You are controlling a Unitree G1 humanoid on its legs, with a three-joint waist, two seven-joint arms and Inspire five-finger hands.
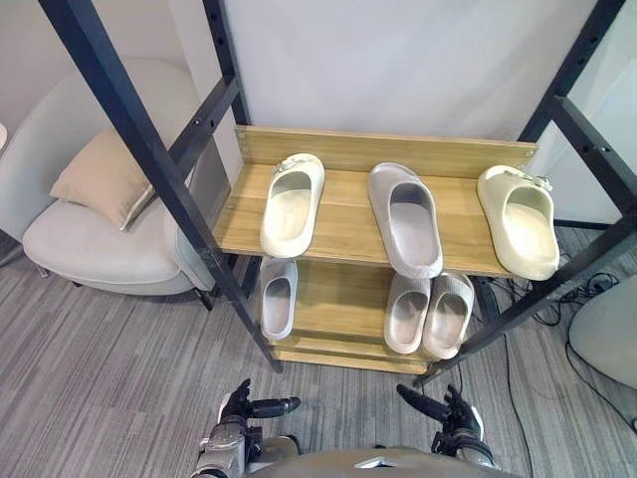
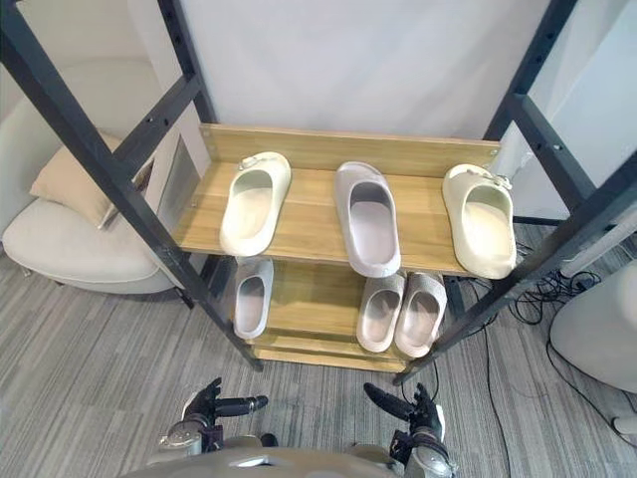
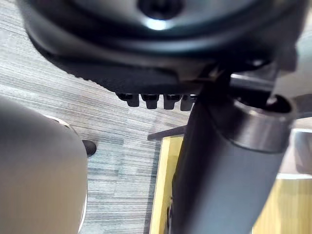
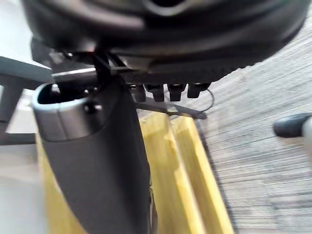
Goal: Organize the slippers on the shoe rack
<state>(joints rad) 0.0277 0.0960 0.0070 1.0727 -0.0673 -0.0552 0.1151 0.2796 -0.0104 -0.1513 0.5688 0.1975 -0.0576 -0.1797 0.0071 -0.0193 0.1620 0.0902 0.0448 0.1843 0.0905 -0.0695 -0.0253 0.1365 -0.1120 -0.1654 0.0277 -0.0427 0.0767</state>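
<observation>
A wooden shoe rack (image 1: 348, 151) in a black metal frame stands before me. Its upper shelf holds a cream slipper (image 1: 293, 202) at the left, a grey slipper (image 1: 405, 217) in the middle and a second cream slipper (image 1: 519, 219) at the right. On the lower shelf, a single grey slipper (image 1: 278, 296) lies at the left and two beige-grey slippers (image 1: 407, 312) (image 1: 448, 314) lie side by side at the right. My left hand (image 1: 242, 405) and right hand (image 1: 450, 409) hover low above the carpet in front of the rack, both open and empty.
A grey armchair (image 1: 95, 249) with a beige cushion (image 1: 105, 174) stands left of the rack. Cables (image 1: 557, 289) trail over the carpet at the right, near another grey seat (image 1: 609, 329). The slanted black frame bars (image 1: 149, 149) cross in front of the shelves.
</observation>
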